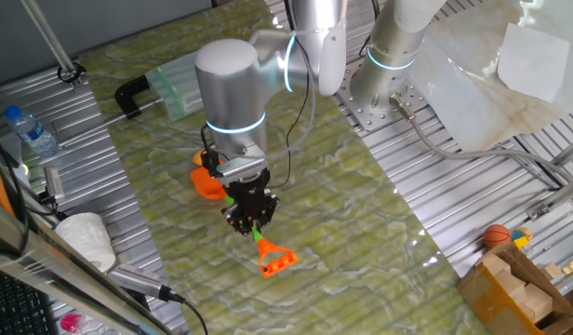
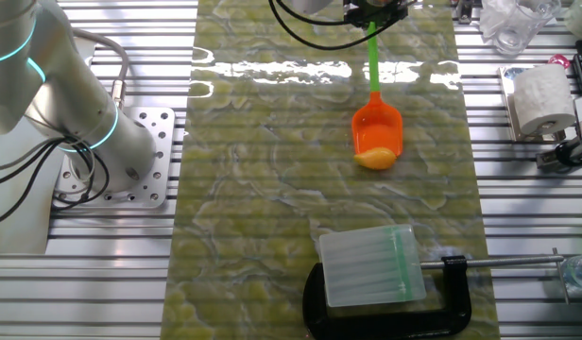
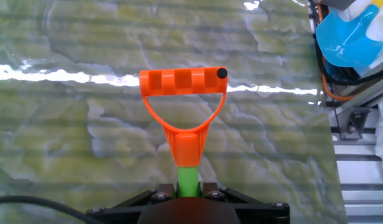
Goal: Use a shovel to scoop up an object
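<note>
Other fixed view: object (image 2: 375, 159) is sitting at the lip of the shovel (image 2: 377, 125) blade, at the far end from the claw (image 2: 371, 17). Claw is pinching the green shaft near the D-handle, keeping the blade low on the tabletop (image 2: 272, 208) for scooping.

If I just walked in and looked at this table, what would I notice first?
Probably the bright orange shovel in the middle of the green marbled mat, with the gripper shut on its thin green shaft. A little yellow lump sits at the front lip of the blade. In the hand view, the shovel's orange D-shaped handle is in the middle of the picture.
</note>
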You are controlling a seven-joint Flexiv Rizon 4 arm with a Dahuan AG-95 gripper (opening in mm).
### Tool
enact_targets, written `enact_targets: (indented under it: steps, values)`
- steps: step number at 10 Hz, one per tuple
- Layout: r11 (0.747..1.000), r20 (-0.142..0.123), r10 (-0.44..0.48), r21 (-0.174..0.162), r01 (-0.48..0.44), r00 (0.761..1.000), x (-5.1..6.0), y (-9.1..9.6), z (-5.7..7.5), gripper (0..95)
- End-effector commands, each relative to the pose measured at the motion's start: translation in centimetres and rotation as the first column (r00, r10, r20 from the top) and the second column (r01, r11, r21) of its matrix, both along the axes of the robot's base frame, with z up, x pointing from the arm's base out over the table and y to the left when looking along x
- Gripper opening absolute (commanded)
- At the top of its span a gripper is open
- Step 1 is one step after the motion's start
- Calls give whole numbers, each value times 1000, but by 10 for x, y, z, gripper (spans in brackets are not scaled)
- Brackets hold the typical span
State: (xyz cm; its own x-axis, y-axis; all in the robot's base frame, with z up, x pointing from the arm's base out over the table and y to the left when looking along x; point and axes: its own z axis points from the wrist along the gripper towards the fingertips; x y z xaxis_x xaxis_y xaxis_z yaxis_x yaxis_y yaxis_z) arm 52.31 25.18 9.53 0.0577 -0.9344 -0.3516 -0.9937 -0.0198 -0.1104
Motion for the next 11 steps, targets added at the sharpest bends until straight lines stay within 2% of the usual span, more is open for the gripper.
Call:
enact_targets:
  steps: [1,11]
  values:
    - [1000,4,6,1,-6,1000,0,-2,-1,0]
    - [1000,7,25,3,-25,1000,-13,-21,1,0]
